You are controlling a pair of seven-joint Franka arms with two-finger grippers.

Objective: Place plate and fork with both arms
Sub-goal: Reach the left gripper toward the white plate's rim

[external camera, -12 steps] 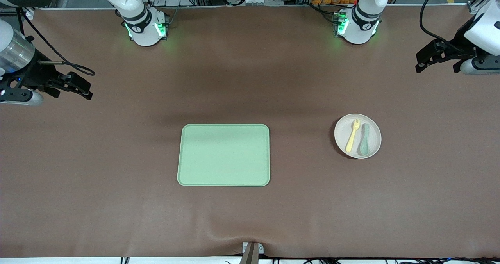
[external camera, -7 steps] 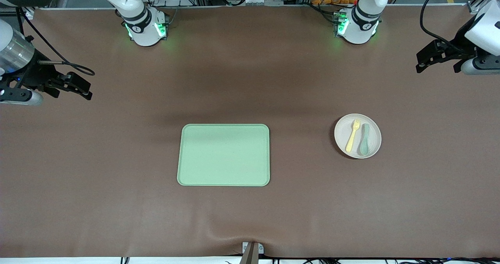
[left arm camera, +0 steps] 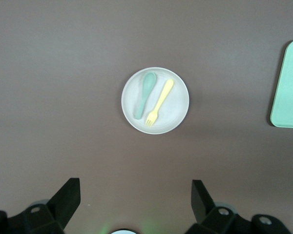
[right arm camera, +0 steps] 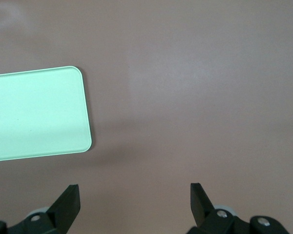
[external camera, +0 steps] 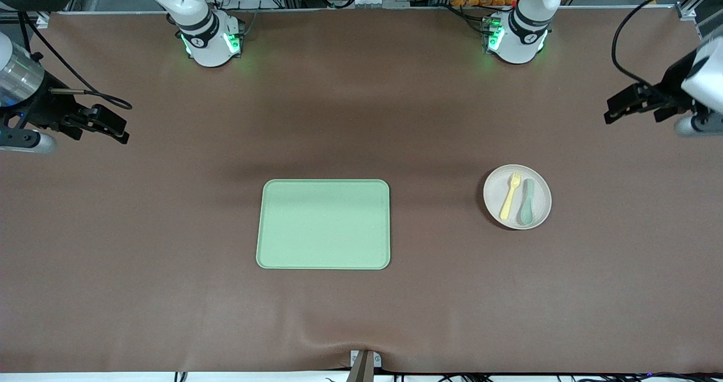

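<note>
Beige and speckled, the plate (external camera: 517, 196) sits right of centre in the front view holding the yellow fork (external camera: 509, 195) beside a green spoon (external camera: 527, 202), while left gripper (external camera: 632, 104) and right gripper (external camera: 107, 124) hover open-fingered over the table's ends.

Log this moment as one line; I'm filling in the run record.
stage: pre-grasp | pale yellow plastic fork and muted-green spoon: on round beige plate | light-green tray: bare | left gripper: open | right gripper: open
</note>
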